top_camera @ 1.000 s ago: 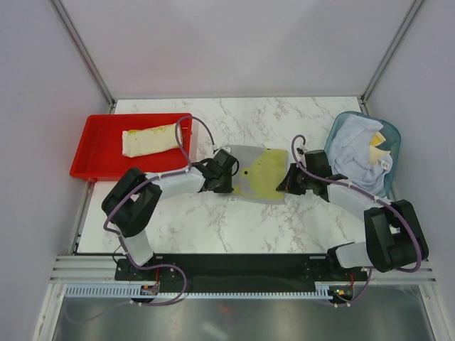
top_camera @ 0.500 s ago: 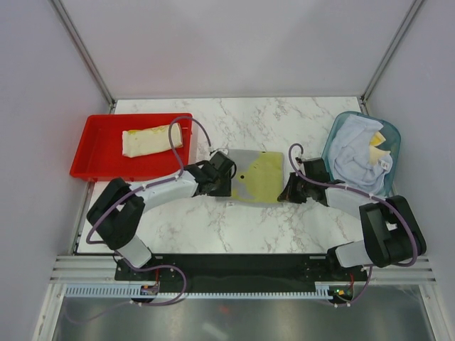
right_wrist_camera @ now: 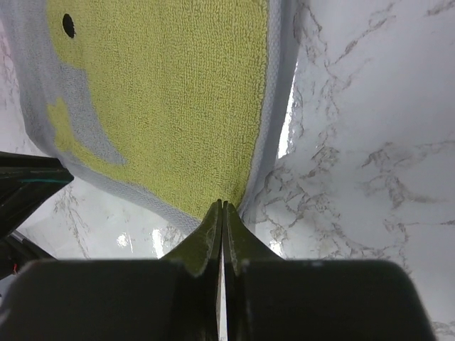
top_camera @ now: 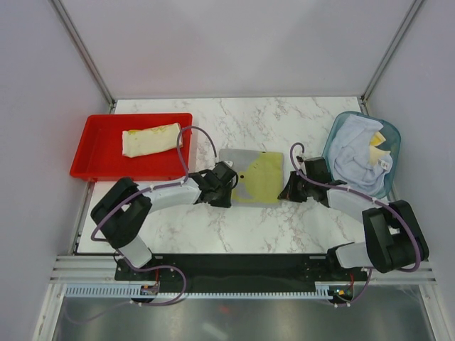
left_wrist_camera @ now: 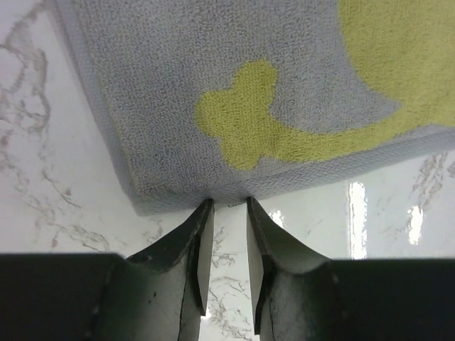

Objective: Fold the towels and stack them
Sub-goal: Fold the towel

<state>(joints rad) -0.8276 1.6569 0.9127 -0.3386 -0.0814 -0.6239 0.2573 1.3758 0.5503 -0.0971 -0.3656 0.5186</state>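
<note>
One towel (top_camera: 257,176) lies flat; left gripper (left_wrist_camera: 226,209), slightly parted, sits at its hem; right gripper (right_wrist_camera: 222,206), closed and empty, sits at its corner.

The left arm (top_camera: 167,195) and the right arm (top_camera: 346,202) look alike: bulky black joint housings joined by pale grey tubes. A thin purple cable (top_camera: 192,128) loops off each arm and runs down to its base. Both bases are fixed to a long black plate (top_camera: 234,266) along the near edge of the tabletop. The left gripper (left_wrist_camera: 226,213) has two dark, curved fingers (left_wrist_camera: 277,245) with flat, pale inner faces. The right gripper (right_wrist_camera: 222,207) has the same dark fingers, tapering to thin tips.
</note>
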